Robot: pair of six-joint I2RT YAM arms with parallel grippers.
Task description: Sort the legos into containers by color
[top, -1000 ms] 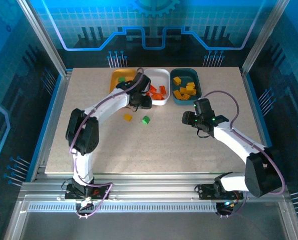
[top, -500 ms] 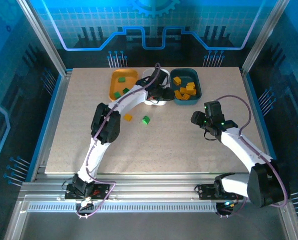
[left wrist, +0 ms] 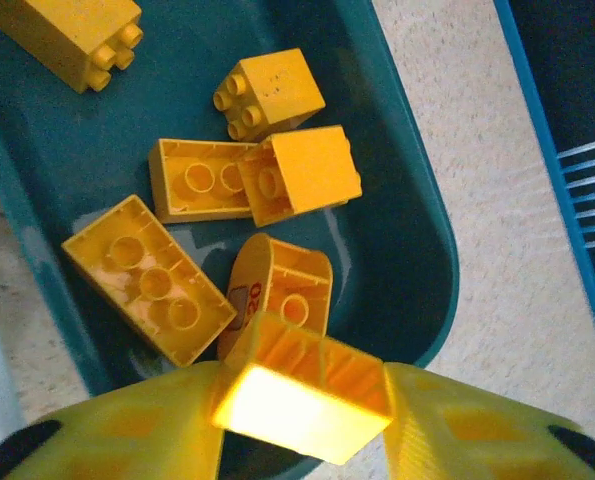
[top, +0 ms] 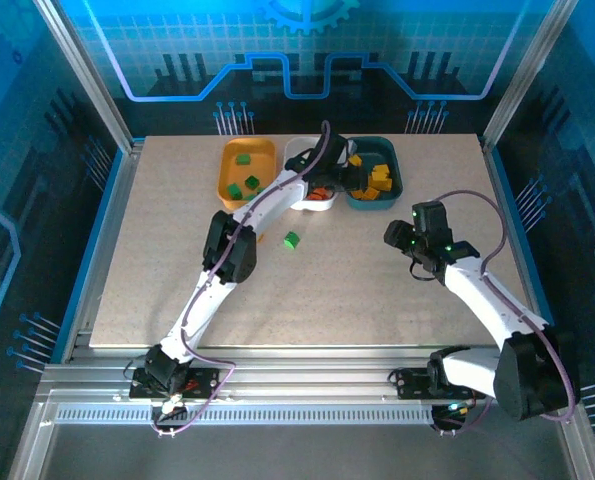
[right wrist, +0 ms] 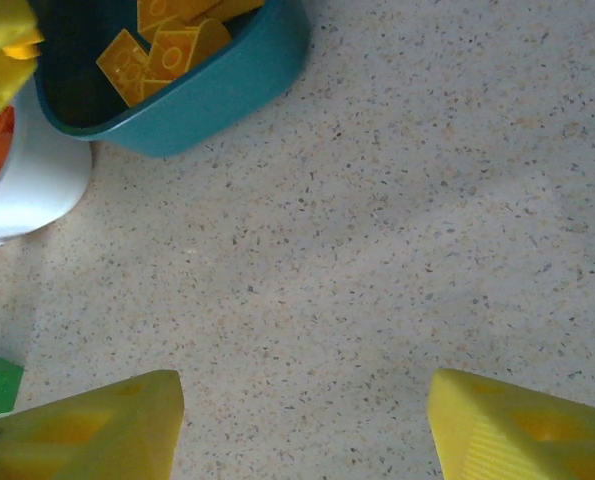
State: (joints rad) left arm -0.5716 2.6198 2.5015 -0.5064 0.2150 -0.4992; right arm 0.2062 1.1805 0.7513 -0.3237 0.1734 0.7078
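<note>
Teal plastic oblong tray lies under your left gripper in the overhead view. At the left wrist, its fingers pinch a yellow plastic brick above that tray. At the right wrist, your right gripper holds its fingers wide apart over the speckled table.

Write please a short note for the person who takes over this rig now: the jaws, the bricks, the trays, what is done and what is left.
Left gripper: jaws hold a yellow brick above the teal tray, not yet dropped.
Right gripper: jaws open and empty, over the bare table.
Done: green bricks in the orange-yellow tray, red-orange bricks in the white tray, yellow bricks in the teal tray.
To do: drop the held brick; move the one green brick lying on the table to the orange-yellow tray.
</note>
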